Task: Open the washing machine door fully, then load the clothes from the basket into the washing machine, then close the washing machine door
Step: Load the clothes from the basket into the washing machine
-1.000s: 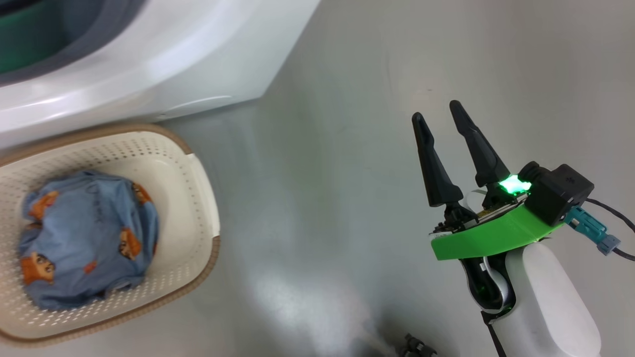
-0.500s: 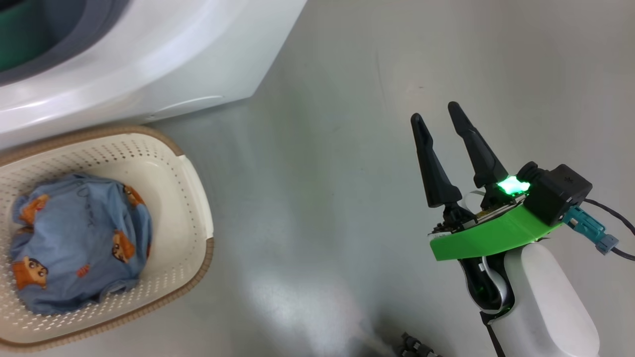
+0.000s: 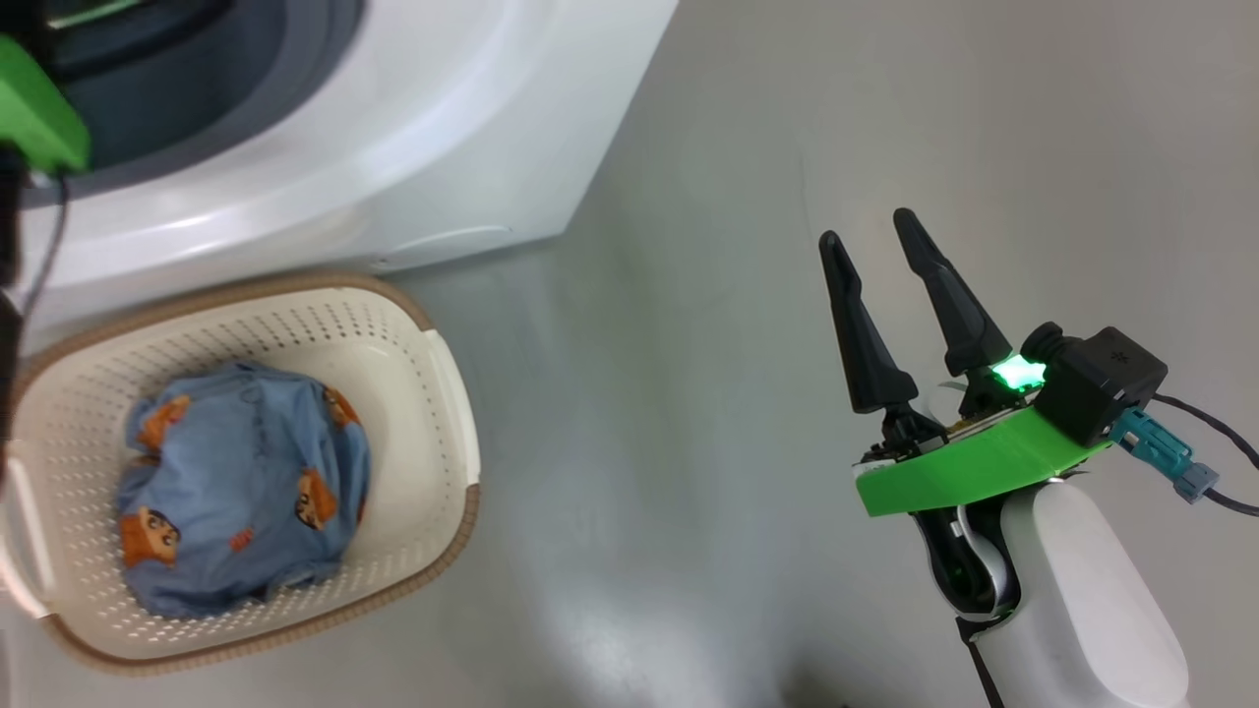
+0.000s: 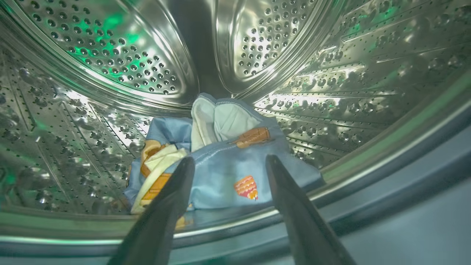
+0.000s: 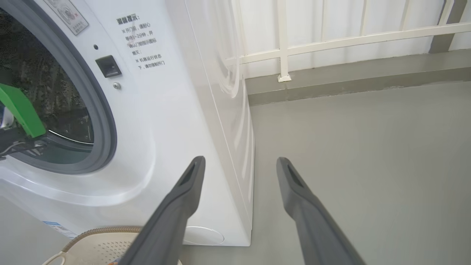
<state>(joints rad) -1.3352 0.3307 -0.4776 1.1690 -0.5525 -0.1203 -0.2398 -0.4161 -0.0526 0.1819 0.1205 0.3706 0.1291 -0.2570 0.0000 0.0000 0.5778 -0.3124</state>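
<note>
A white washer (image 3: pixel 393 147) stands on a grey floor (image 3: pixel 689 295), its round opening uncovered and ringed by a grey gasket (image 5: pixel 106 121). Inside, the steel drum (image 4: pixel 110 55) holds one light blue garment (image 4: pixel 228 165) with white lining, crumpled at the bottom near the front lip. A cream basket (image 3: pixel 448 423) with a brown rim sits on the floor just in front of the washer. More clothes (image 3: pixel 246 472), blue with orange-brown cartoon faces, lie bundled in it. The left gripper (image 4: pixel 230 159) reaches into the drum mouth, fingers spread and empty, tips over the garment; whether they touch it is hard to tell from the wrist view. The right gripper (image 3: pixel 866 224) hangs over the floor well to the right of the basket, fingers apart, holding nothing.
</note>
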